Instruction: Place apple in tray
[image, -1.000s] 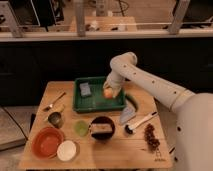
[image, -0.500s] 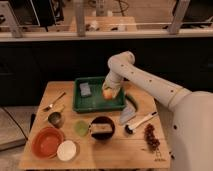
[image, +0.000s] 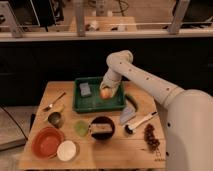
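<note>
The dark green tray (image: 85, 105) stands at the back middle of the wooden table. The orange-yellow apple (image: 105, 93) sits at the tray's right side, inside its walls, right below my gripper (image: 106, 87). The gripper reaches down into the tray from my white arm (image: 145, 82), which comes in from the right. The gripper touches or nearly touches the apple's top. I cannot tell whether the apple rests on the tray floor. A grey-blue sponge (image: 85, 89) lies in the tray's left half.
On the table: an orange bowl (image: 47, 142) and a white lid (image: 66, 150) at front left, a dark bowl (image: 102, 128) in the middle, a green cup (image: 81, 127), a spoon (image: 54, 102), a dark red grape bunch (image: 150, 137) and a brush (image: 140, 122) at right.
My gripper and the apple have moved a little leftward into the tray's right side. Nothing else has moved.
</note>
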